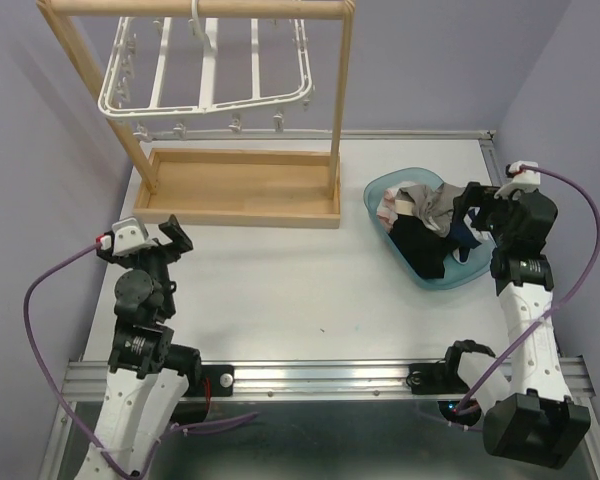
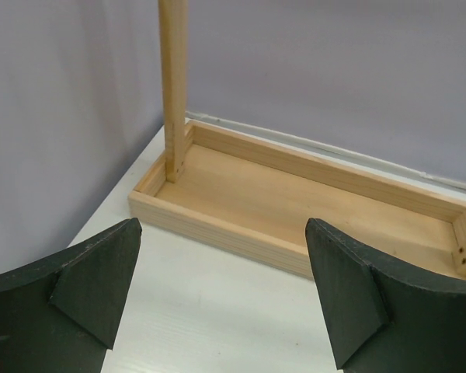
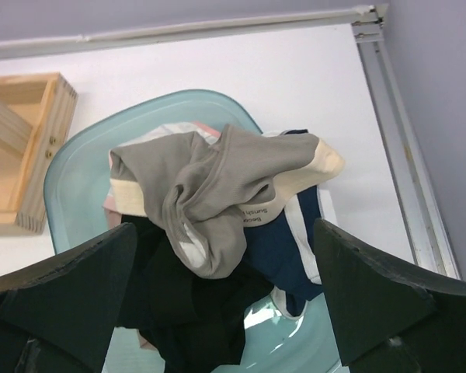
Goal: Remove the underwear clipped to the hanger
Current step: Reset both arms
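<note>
The white plastic hanger (image 1: 210, 70) hangs from the wooden rail at the back left, and no cloth shows on its clips. The underwear (image 1: 425, 230) lies piled in a light blue basin (image 1: 378, 190) at the right: a grey pair with cream trim (image 3: 210, 186) on top, navy with white trim (image 3: 283, 241) and black (image 3: 186, 311) below. My right gripper (image 3: 224, 229) hovers open well above this pile, holding nothing. My left gripper (image 2: 221, 233) is open over bare table, short of the stand's wooden base (image 2: 295, 202).
The wooden rail stand (image 1: 240, 185) has a tray-like base and two upright posts (image 2: 173, 78). The basin sits close to the table's right edge, where a metal rail (image 3: 396, 132) runs. Purple walls close in on the left, back and right.
</note>
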Robot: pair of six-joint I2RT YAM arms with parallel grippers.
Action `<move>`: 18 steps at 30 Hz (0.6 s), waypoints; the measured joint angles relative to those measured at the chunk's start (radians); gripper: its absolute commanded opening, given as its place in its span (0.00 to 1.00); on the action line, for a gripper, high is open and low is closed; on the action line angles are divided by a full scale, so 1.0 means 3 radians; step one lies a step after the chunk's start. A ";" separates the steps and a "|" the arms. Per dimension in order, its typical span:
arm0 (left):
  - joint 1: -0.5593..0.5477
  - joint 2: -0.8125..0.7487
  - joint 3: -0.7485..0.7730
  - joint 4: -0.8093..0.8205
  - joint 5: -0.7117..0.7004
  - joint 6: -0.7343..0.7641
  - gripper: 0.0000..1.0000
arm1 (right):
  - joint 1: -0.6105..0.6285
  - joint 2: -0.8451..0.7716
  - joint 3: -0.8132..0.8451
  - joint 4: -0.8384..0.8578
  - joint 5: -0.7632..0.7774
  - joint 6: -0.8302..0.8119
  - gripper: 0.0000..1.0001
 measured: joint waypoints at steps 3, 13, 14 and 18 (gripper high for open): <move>0.0481 0.0168 0.0058 0.0047 0.0281 -0.0126 0.99 | 0.0000 -0.0062 -0.0008 0.0098 0.0237 0.0165 1.00; 0.1231 0.0427 0.0078 0.0141 0.1088 -0.0484 0.99 | 0.0000 0.0017 -0.0008 0.0248 0.0999 0.0565 1.00; 0.1231 0.0402 0.0075 0.0142 0.1119 -0.0492 0.99 | 0.0000 0.0019 -0.0008 0.0248 0.1049 0.0594 1.00; 0.1231 0.0305 0.0070 0.0150 0.1203 -0.0501 0.99 | 0.0000 0.0015 -0.0008 0.0256 0.1167 0.0657 1.00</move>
